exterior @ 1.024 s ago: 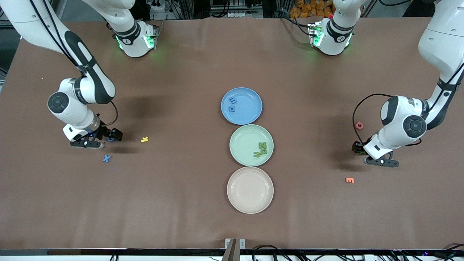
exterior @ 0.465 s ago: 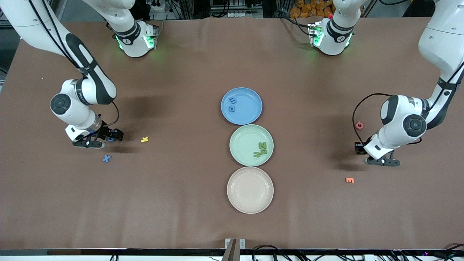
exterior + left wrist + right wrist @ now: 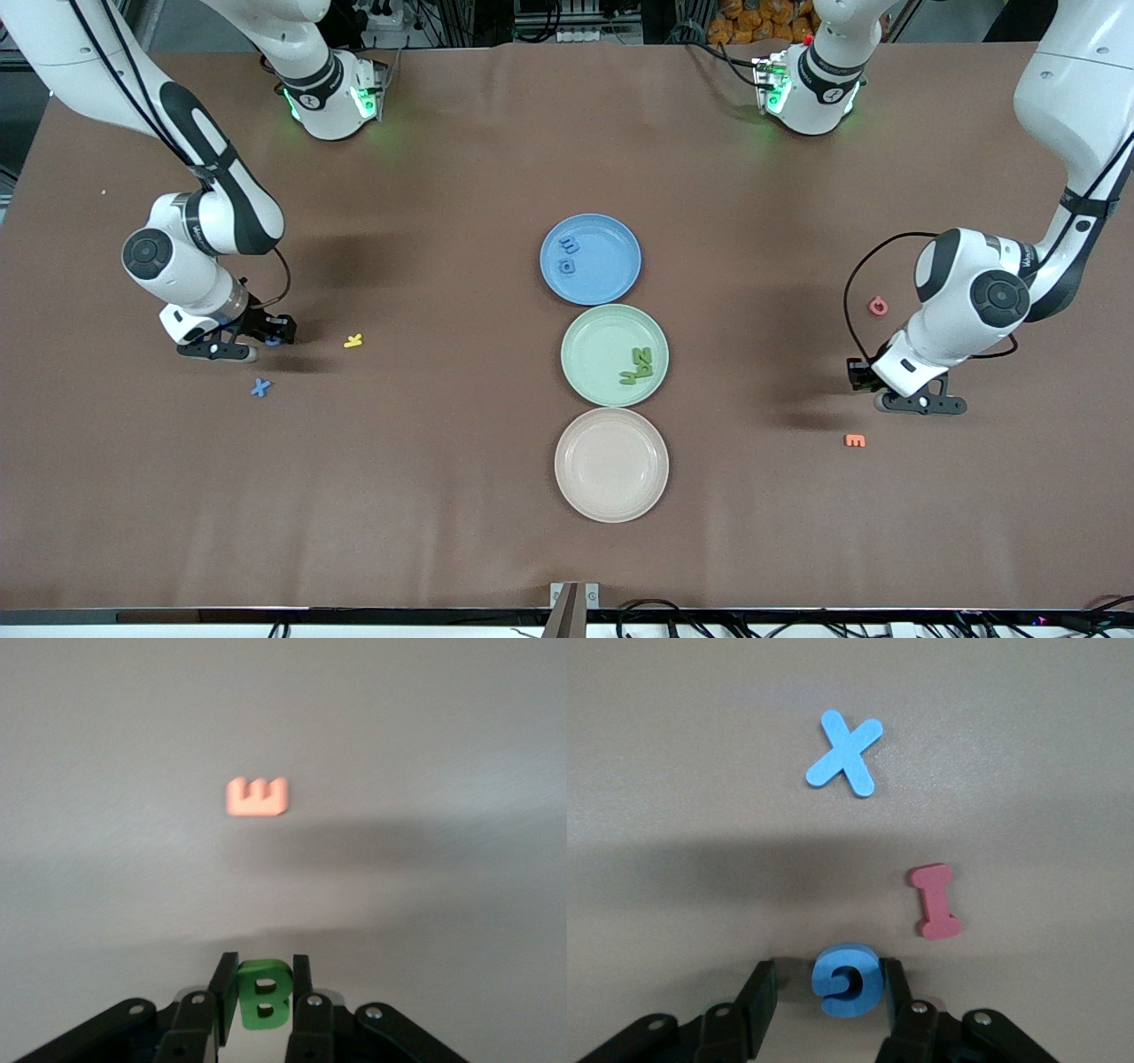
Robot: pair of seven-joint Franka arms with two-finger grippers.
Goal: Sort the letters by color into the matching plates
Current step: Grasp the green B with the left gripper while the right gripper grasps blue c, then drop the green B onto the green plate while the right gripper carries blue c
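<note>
Front view gives me wide bare tabletop at both ends, with the blue plate, green plate and cream plate lined up mid-table. My left tool, toward the left arm's end, is clamped on a green B, an orange E lying just ahead. My right tool, low at the right arm's end, stands apart around a blue G, one finger touching it, near a blue X and pink I.
</note>
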